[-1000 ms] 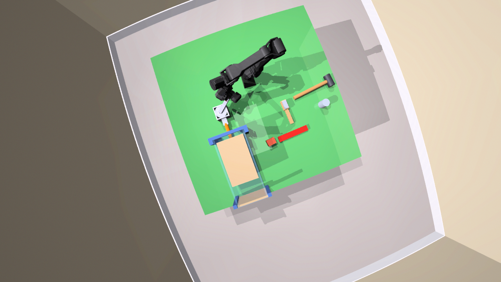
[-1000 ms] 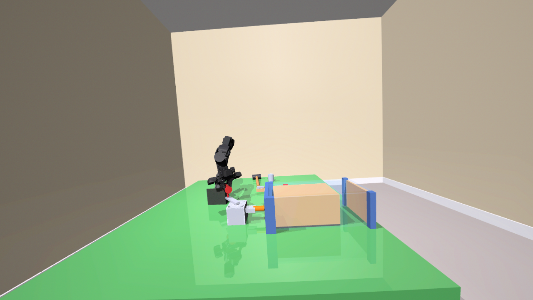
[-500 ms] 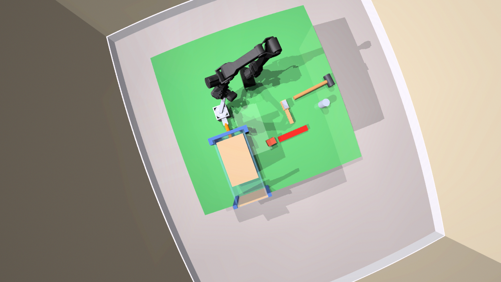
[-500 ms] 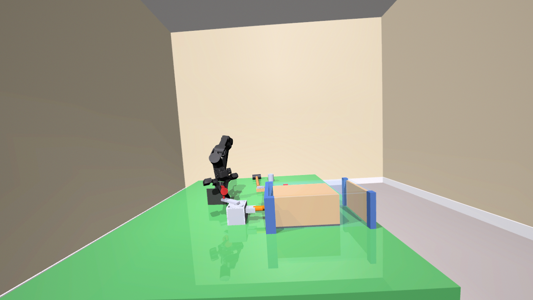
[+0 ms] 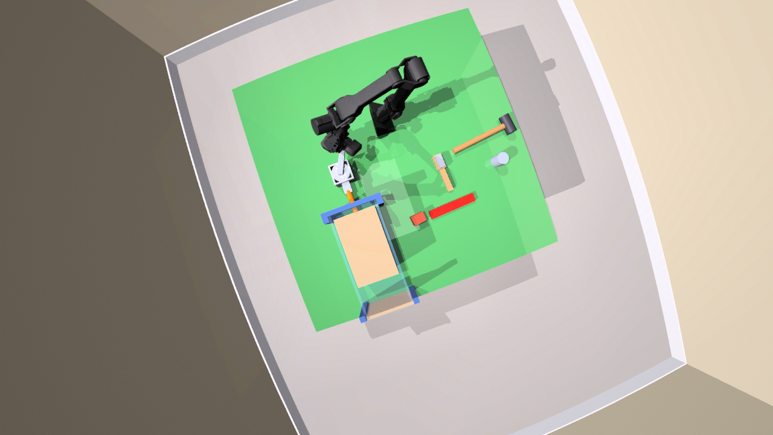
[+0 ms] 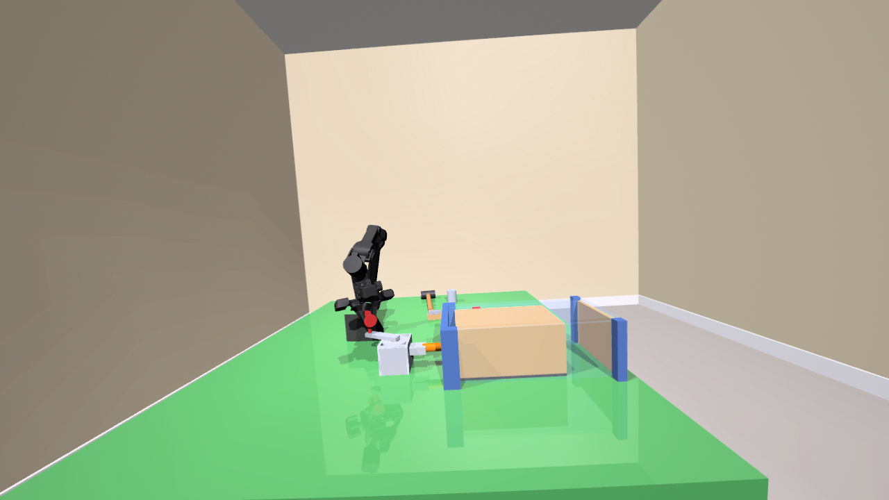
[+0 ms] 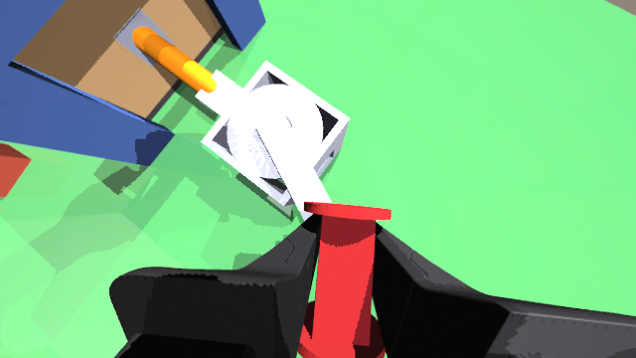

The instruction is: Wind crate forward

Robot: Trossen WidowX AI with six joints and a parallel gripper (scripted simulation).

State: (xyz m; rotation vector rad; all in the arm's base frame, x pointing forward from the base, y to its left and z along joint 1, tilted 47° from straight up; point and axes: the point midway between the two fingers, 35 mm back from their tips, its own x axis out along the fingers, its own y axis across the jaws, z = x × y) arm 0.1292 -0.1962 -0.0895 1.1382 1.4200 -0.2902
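My gripper is shut on the red grip of the winch handle. The handle's arm lies over the top of the white winch and points away from the rack; its key end is hidden. An orange strap runs from the winch to the crate. The tan crate sits flat between the clear panels. Its front is close behind the blue steel frame; I cannot tell whether they touch.
A mallet, a tool with a pale head, a grey cylinder, a red bar and a red block lie beside the rack. Blue posts stand at the rack's far end.
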